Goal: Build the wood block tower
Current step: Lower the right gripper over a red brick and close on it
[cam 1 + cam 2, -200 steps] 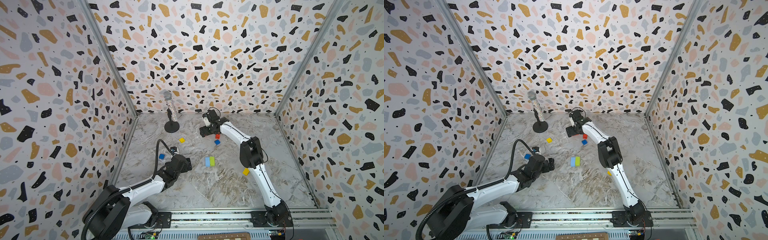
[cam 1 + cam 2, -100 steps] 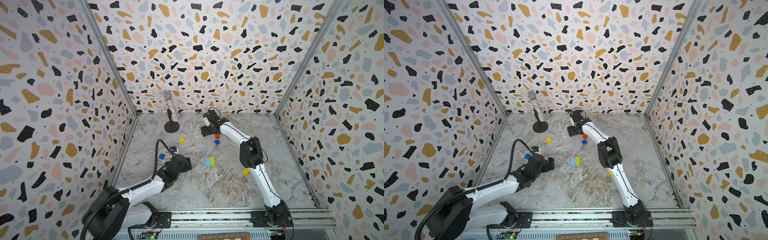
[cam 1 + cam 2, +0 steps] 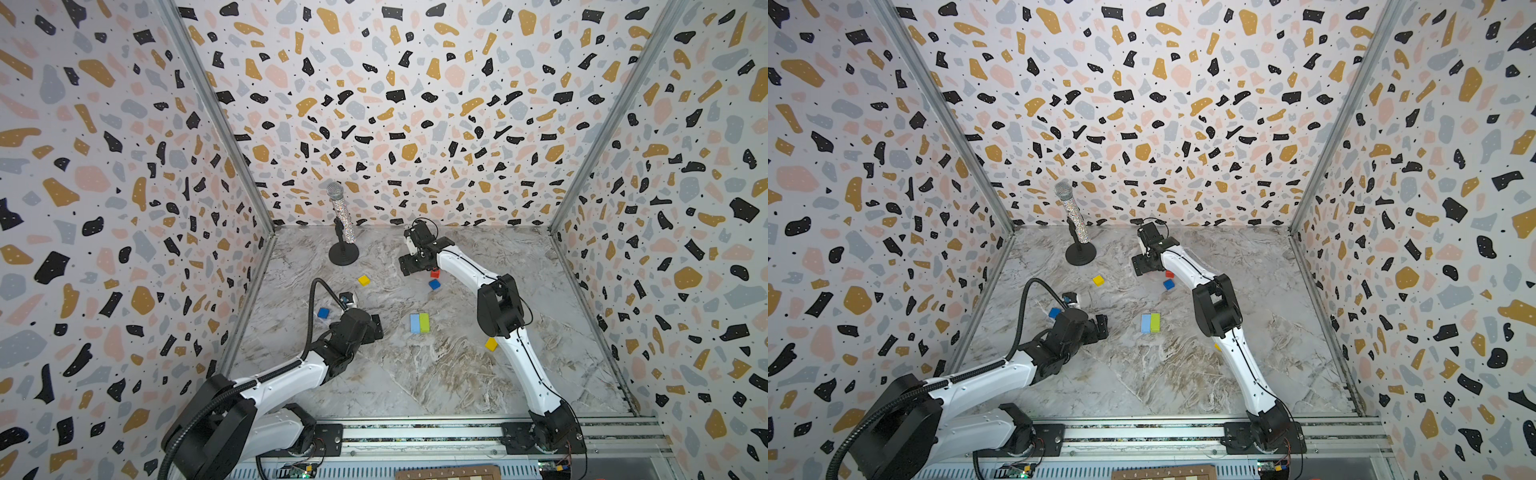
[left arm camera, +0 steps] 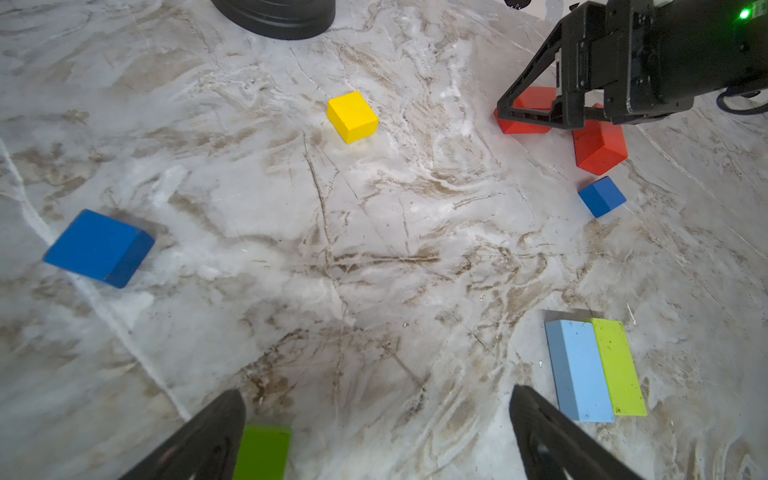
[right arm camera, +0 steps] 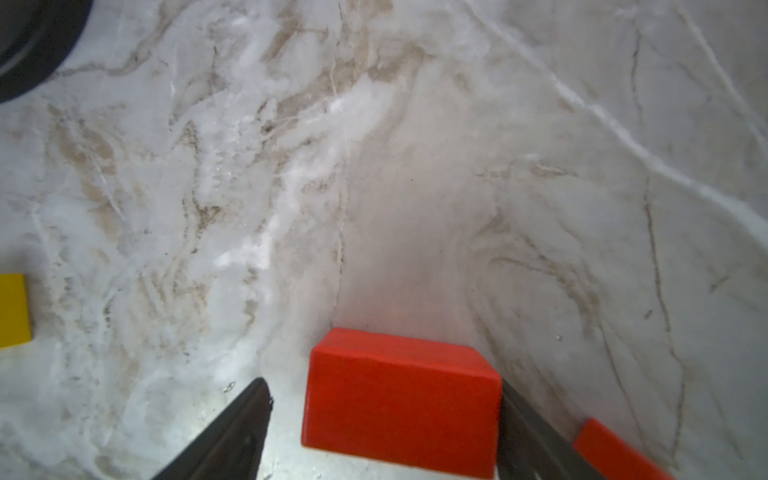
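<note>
Marble-patterned tabletop [image 3: 415,382] with painted wood blocks lying scattered on it, none stacked.
A light-blue brick [image 3: 414,323] and a lime-green brick [image 3: 424,323] lie touching, side by side, near the middle. Towards the back are a yellow cube [image 3: 364,280], two red blocks [image 4: 538,96] [image 4: 598,145] close together, and a small blue cube [image 3: 434,284] just beside them. A larger blue block [image 3: 323,313] lies near the left wall and a second yellow block [image 3: 491,344] towards the right. A blurred green block [image 4: 262,453] shows in the left wrist view. A microphone stand's round black base [image 3: 343,253] stands at the back.
</note>
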Action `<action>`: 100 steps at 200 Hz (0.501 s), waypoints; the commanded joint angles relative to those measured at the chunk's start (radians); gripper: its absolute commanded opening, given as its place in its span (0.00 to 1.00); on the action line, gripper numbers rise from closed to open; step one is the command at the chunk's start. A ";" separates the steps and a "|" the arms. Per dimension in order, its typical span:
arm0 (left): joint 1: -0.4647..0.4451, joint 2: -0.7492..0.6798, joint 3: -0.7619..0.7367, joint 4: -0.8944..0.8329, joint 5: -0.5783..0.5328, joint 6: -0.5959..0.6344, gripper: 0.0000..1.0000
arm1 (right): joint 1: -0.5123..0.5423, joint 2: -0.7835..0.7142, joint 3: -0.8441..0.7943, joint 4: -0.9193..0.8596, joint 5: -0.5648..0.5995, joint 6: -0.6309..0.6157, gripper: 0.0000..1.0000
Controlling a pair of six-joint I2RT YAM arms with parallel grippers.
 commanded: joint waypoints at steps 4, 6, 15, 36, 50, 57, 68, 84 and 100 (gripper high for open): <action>0.004 -0.014 -0.007 0.033 -0.007 0.012 1.00 | 0.006 -0.004 0.034 -0.017 0.024 0.016 0.77; 0.004 -0.014 -0.007 0.033 -0.007 0.012 1.00 | 0.006 -0.005 0.033 -0.017 0.024 0.016 0.76; 0.004 -0.014 -0.005 0.033 -0.007 0.012 1.00 | 0.006 -0.009 0.033 -0.017 0.025 0.016 0.73; 0.004 -0.018 -0.002 0.031 -0.006 0.011 1.00 | 0.009 -0.018 0.032 -0.019 0.033 0.016 0.68; 0.004 -0.023 -0.002 0.030 -0.006 0.012 1.00 | 0.013 -0.023 0.031 -0.022 0.044 0.016 0.65; 0.004 -0.028 -0.004 0.030 -0.007 0.010 1.00 | 0.014 -0.028 0.030 -0.026 0.049 0.018 0.64; 0.004 -0.034 -0.007 0.032 -0.007 0.008 1.00 | 0.016 -0.040 0.025 -0.030 0.054 0.021 0.61; 0.004 -0.042 -0.008 0.030 -0.007 0.008 1.00 | 0.020 -0.066 -0.002 -0.029 0.061 0.035 0.57; 0.004 -0.052 -0.007 0.025 -0.002 0.012 1.00 | 0.025 -0.113 -0.050 -0.020 0.073 0.045 0.54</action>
